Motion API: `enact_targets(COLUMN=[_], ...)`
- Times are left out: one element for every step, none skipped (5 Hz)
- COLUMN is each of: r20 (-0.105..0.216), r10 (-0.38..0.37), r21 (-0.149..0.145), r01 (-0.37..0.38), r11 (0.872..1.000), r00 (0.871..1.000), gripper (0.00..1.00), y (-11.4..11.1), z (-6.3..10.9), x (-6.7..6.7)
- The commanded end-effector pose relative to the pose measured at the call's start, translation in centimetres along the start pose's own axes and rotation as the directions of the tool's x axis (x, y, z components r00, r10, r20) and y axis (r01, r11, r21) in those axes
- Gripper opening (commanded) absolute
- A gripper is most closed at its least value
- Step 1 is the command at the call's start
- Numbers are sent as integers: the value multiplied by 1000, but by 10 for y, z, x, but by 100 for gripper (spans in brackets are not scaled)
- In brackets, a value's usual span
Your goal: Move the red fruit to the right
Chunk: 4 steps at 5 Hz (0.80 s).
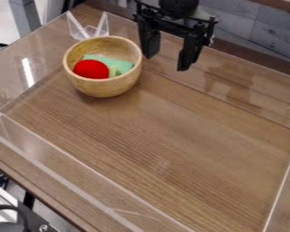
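Your claw stands wide open and holds nothing, near the table's far edge; the fruit sits in the bowl. You're at the approach: go left, then down over it.

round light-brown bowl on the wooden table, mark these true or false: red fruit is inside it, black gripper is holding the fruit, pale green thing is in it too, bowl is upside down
1. The bright red rounded fruit is inside the light-brown bowl. True.
2. The black gripper is holding the fruit. False: it is open, apart from both bowl and fruit.
3. A pale green thing is in the bowl too. True.
4. The bowl is upside down. False: it sits upright, opening upward.
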<state>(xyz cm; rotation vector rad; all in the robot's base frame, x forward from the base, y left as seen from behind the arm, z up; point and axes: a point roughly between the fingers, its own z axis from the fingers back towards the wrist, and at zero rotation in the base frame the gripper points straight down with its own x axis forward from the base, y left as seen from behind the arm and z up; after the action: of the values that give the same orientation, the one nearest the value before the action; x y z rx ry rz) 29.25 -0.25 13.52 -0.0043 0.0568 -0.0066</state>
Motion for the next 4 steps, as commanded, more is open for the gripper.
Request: enact_targets(r20=[8, 28, 48, 49], r10=[14, 29, 3, -38], r21=[-1, -2, 6, 15], r01=[-14, -29, -3, 38], r11=[1000, 1000, 1000, 999], r00=[1000, 999, 999, 998], gripper=[100, 100, 100, 100], y=[17, 46, 84, 105], z=[-3, 7, 12, 2], x=[1, 2, -2, 3])
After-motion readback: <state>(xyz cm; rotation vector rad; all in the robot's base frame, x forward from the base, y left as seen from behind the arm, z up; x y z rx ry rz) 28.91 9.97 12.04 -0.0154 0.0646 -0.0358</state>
